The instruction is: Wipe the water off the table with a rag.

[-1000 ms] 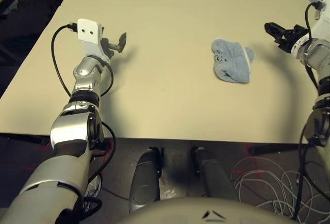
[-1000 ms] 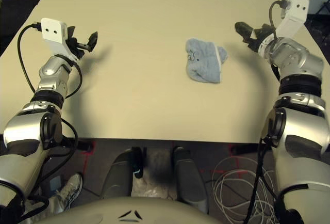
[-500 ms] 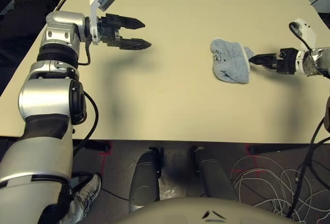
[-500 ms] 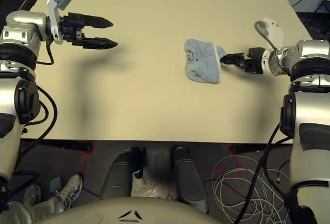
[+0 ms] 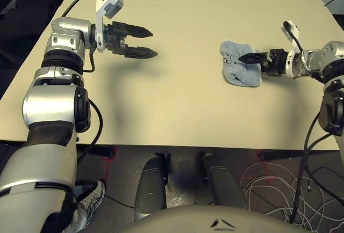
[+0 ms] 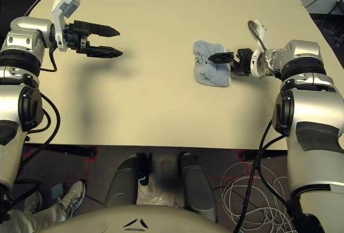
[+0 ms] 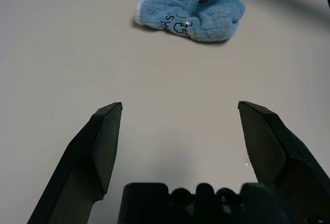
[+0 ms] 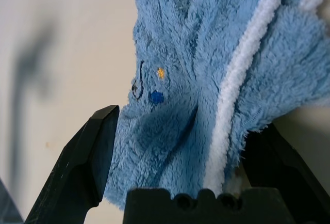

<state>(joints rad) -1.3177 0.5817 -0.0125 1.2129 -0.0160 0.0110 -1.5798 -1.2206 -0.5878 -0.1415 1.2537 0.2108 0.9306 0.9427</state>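
Table bears the rag; right gripper spread astride it, far fingertip hidden; left gripper wide, empty.

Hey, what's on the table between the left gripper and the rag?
Only bare table. In the left eye view nothing lies between the left gripper and the rag; the left wrist view shows the same, save a tiny amber droplet by one finger.

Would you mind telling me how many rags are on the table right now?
1. The rag lies crumpled on the table, toward the robot's right, with the right gripper open over it. The left gripper hovers open, far off.
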